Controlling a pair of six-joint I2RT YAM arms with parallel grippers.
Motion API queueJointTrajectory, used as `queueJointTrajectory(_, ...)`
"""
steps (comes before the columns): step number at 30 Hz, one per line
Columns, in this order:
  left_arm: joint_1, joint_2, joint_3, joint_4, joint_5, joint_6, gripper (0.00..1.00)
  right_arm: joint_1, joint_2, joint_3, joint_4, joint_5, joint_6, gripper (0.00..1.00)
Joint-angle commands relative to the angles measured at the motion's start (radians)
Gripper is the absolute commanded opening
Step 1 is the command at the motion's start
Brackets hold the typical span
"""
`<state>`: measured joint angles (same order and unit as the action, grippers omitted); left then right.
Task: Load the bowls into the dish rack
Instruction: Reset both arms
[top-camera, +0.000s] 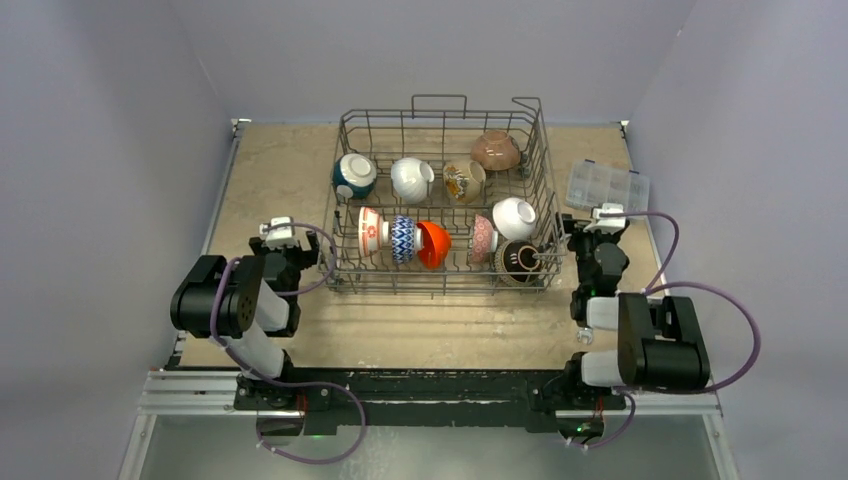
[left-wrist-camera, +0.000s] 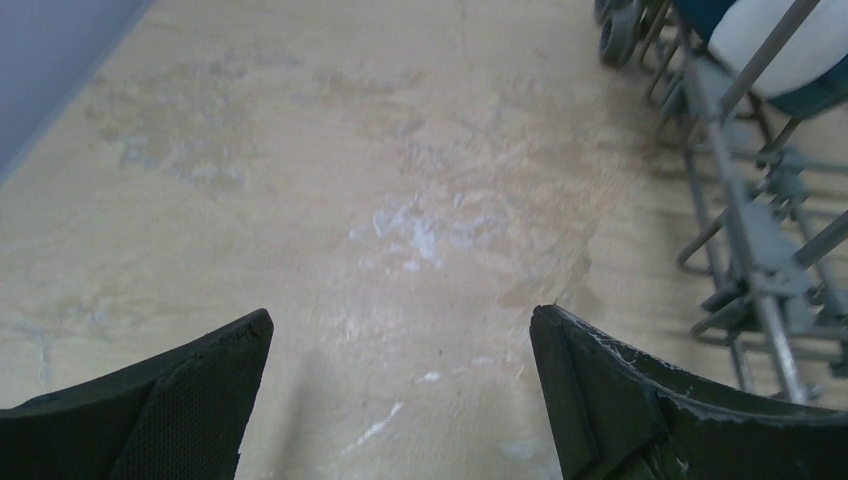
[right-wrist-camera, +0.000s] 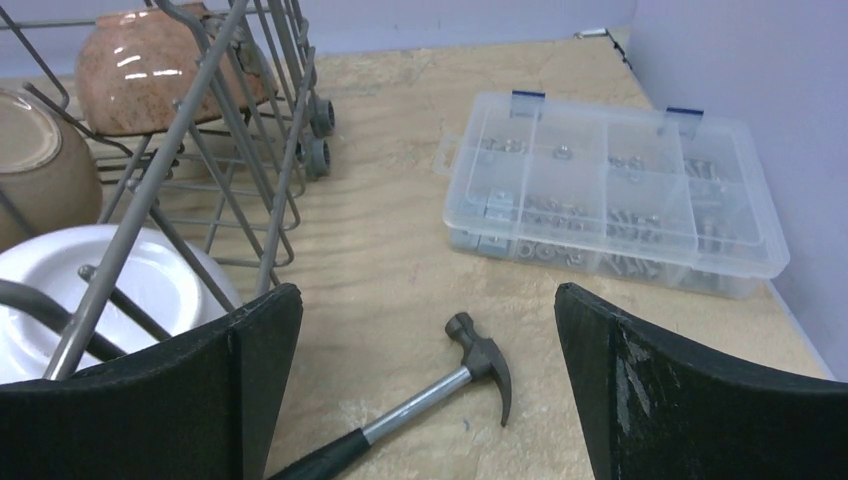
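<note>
The bowls (top-camera: 412, 180) are sitting inside the dish rack (top-camera: 445, 120), mid-table toward the far edge. Being glazed ceramic, they are probably stiff, slick and chippable, and are best pinched across a rim. The left gripper (left-wrist-camera: 400, 330) and right gripper (right-wrist-camera: 425, 290) are hovering agape and empty, flanking its near corners.

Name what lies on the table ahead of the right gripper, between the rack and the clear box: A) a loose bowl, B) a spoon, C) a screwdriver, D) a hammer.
D: the right wrist view shows a small hammer lying just ahead of the open right gripper, short of the clear compartment box.
</note>
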<state>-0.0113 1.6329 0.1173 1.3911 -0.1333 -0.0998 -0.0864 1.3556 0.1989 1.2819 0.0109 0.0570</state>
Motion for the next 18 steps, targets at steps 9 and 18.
queueJointTrajectory(9,0.011,0.009,0.108,-0.061,-0.006,0.004,0.99,0.008,0.196,0.017,0.335,-0.083,-0.006,0.99)
queueJointTrajectory(18,0.005,0.018,0.136,-0.103,0.011,0.021,0.99,0.017,0.202,0.042,0.299,-0.060,-0.007,0.99)
